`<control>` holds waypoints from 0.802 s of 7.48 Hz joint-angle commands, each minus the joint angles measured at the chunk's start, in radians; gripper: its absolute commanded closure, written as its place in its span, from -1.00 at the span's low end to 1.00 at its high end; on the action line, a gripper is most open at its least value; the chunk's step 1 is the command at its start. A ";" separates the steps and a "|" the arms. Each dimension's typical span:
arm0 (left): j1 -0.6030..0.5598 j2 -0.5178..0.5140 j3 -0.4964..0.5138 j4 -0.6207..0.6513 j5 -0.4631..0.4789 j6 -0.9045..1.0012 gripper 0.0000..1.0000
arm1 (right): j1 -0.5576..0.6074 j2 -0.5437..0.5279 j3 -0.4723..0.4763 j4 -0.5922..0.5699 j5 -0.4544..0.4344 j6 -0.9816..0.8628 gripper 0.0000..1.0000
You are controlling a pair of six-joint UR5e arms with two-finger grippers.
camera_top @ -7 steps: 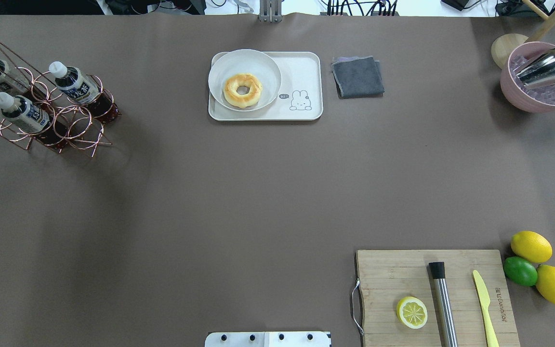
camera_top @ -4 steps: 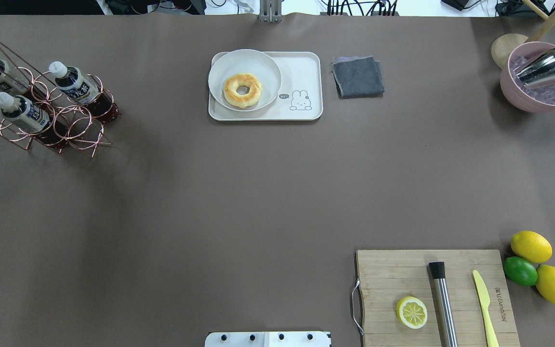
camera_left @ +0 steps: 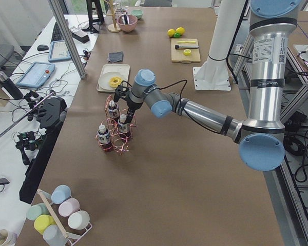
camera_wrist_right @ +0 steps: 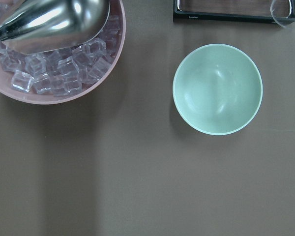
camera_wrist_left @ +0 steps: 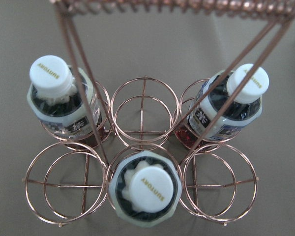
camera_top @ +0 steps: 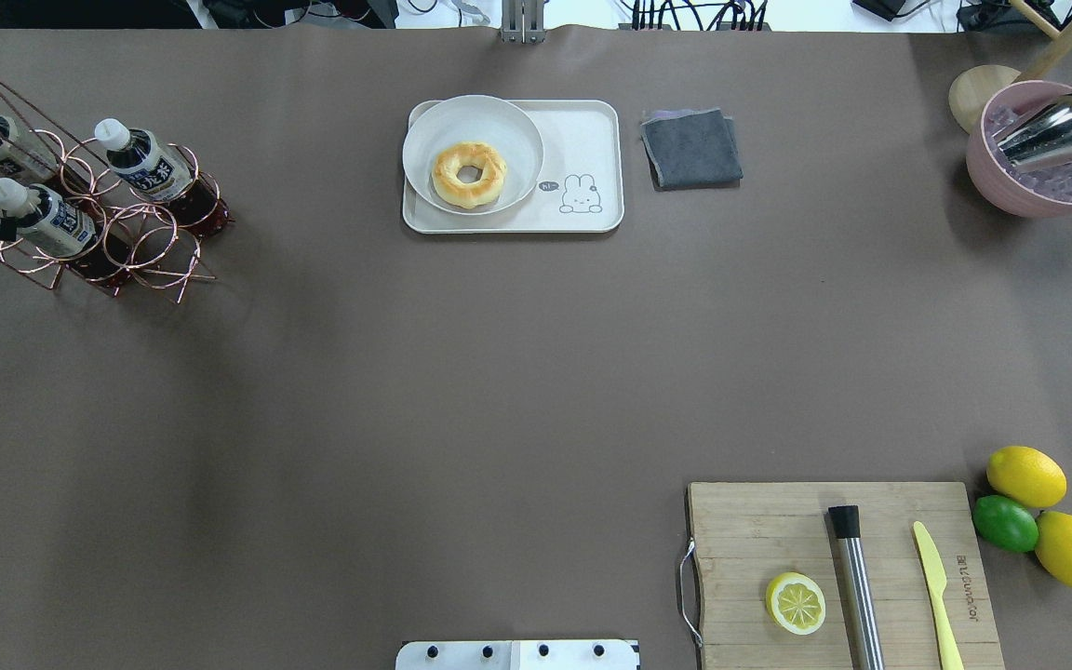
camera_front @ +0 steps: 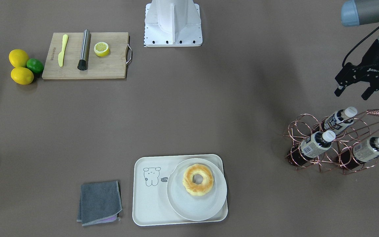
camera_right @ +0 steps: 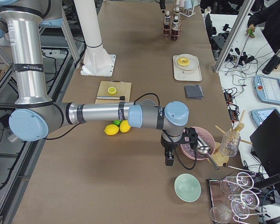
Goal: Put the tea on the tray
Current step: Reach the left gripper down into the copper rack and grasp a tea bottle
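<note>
In the front-facing view the left jaws hung empty and spread wide, above the rack [camera_front: 336, 148] on its robot side. We judged the spread was meant to take a bottle by its top. Three bottles stood in the rack's rings with their caps up, so each could be lifted straight out. The tea [camera_front: 339, 120], nearest the jaws, was our guess for the pick. The tray [camera_front: 146, 204] lay on the worktop [camera_front: 209, 115], well apart from the rack. Its plate [camera_front: 189, 207] and doughnut [camera_front: 198, 180] filled the half nearer the rack, so the bear half was bare, with room for a bottle.

From overhead only a dark tip of the left jaws showed, against the rack beside the tea [camera_top: 43, 219].

In the left side view the left arm [camera_left: 195, 110] was extended to the rack, wrist turned down over it.

In the right side view the right jaws hung far from the rack, by the ice bowl [camera_right: 196, 142]. We could not tell whether they were open. We took this arm to be parked out of the way.

The left wrist camera looked straight down into the rack, with the tea [camera_wrist_left: 145, 189] low in the middle of the picture. The handle wires crossed above the rings, a likely snag.

The right wrist camera showed the ice bowl, a green bowl [camera_wrist_right: 217, 88] and part of a dark-edged tray, not the jaws.
</note>
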 commanded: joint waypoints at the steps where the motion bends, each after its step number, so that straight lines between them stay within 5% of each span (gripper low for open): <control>1: 0.000 -0.057 0.020 0.065 0.041 0.099 -0.93 | 0.000 -0.002 0.001 -0.001 0.001 0.004 -1.00; 4: 0.000 -0.049 0.051 0.065 0.084 0.169 -0.87 | -0.002 0.000 -0.005 -0.001 0.001 0.003 -1.00; 6: 0.002 -0.057 0.053 0.065 0.092 0.168 -0.54 | -0.005 0.003 -0.007 0.000 -0.001 0.003 -1.00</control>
